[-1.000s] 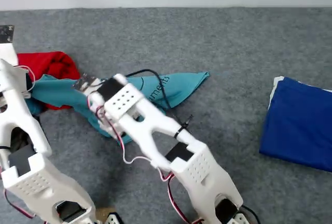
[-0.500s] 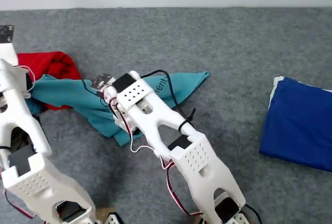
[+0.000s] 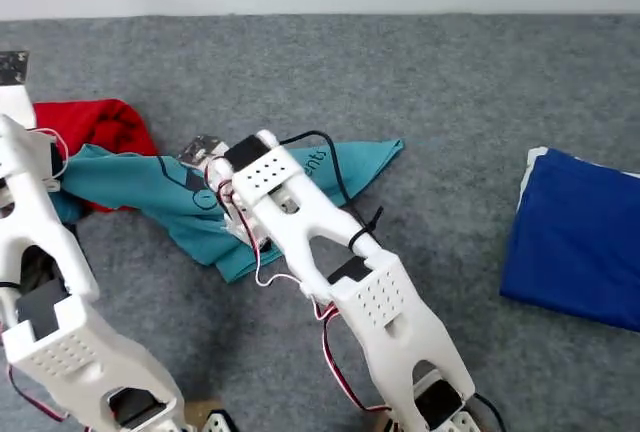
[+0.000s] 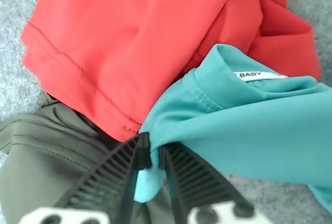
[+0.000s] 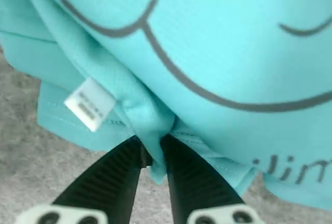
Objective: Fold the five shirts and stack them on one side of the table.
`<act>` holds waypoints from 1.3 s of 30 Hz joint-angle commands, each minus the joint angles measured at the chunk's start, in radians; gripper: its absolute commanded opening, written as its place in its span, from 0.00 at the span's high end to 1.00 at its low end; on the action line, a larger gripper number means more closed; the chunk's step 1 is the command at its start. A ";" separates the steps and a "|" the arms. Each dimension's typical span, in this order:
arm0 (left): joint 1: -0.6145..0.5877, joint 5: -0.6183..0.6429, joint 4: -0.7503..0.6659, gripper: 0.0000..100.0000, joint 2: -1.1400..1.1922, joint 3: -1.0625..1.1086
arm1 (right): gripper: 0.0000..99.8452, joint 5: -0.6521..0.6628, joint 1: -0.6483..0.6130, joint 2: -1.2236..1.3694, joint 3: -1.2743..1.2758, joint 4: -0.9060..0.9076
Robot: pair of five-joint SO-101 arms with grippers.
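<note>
A teal shirt [image 3: 165,192] with a dark line print lies stretched across the grey table's left half, pulled between both arms. My left gripper [image 4: 150,159] is shut on the teal shirt [image 4: 249,125] at its shoulder by the collar, right beside a red shirt [image 4: 145,37] and over an olive shirt [image 4: 36,156]. My right gripper [image 5: 153,154] is shut on a pinched fold of the teal shirt [image 5: 218,42] near a white side label [image 5: 89,105]. In the high view the right arm [image 3: 265,177] stands over the shirt's middle. The red shirt [image 3: 95,122] lies crumpled at the far left.
A folded blue shirt [image 3: 580,237] lies at the table's right edge. Grey felt table surface [image 3: 440,82] stretches bare between the teal shirt and the blue one. The left arm [image 3: 40,242] stands along the left edge.
My right gripper has moved down and closed on the teal fold. The left arm has kept still.
</note>
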 commanded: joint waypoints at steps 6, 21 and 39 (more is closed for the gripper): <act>0.071 0.000 0.143 0.99 -0.018 -0.094 | 0.99 0.112 0.153 -0.170 -0.176 0.166; 0.209 -0.173 0.402 0.99 -0.112 -0.323 | 0.99 0.339 0.461 -0.668 -0.095 0.168; 0.433 -0.390 0.351 0.94 -0.333 0.295 | 0.99 0.399 0.714 -0.866 0.466 0.022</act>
